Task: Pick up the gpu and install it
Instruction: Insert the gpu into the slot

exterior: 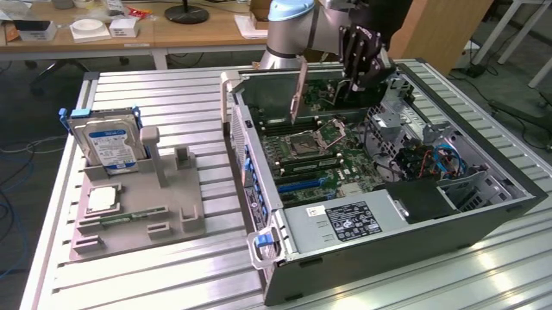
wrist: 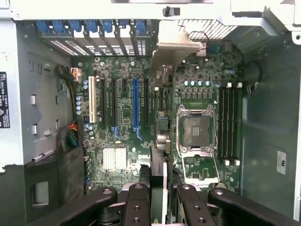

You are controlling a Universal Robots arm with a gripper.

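An open computer case (exterior: 509, 194) lies on the metal table with its motherboard (exterior: 302, 161) facing up. My gripper (exterior: 355, 76) hangs over the far end of the case, shut on the gpu (exterior: 298, 93), which is upright and clear of the board. In the wrist view the gpu (wrist: 160, 176) appears edge-on between my fingers (wrist: 138, 202), and its tan end bracket (wrist: 171, 47) reaches toward the case's rear slot covers (wrist: 94, 28). The card hovers between the blue expansion slot (wrist: 135, 101) and the CPU socket (wrist: 195, 129).
At the exterior view's left, a grey fixture (exterior: 172, 223) holds a silver hard drive with blue label (exterior: 108, 145), a CPU chip (exterior: 102, 199) and a green memory stick (exterior: 131, 215). The power supply (exterior: 345, 221) and the drive cage with cables (exterior: 431, 158) fill the near end of the case.
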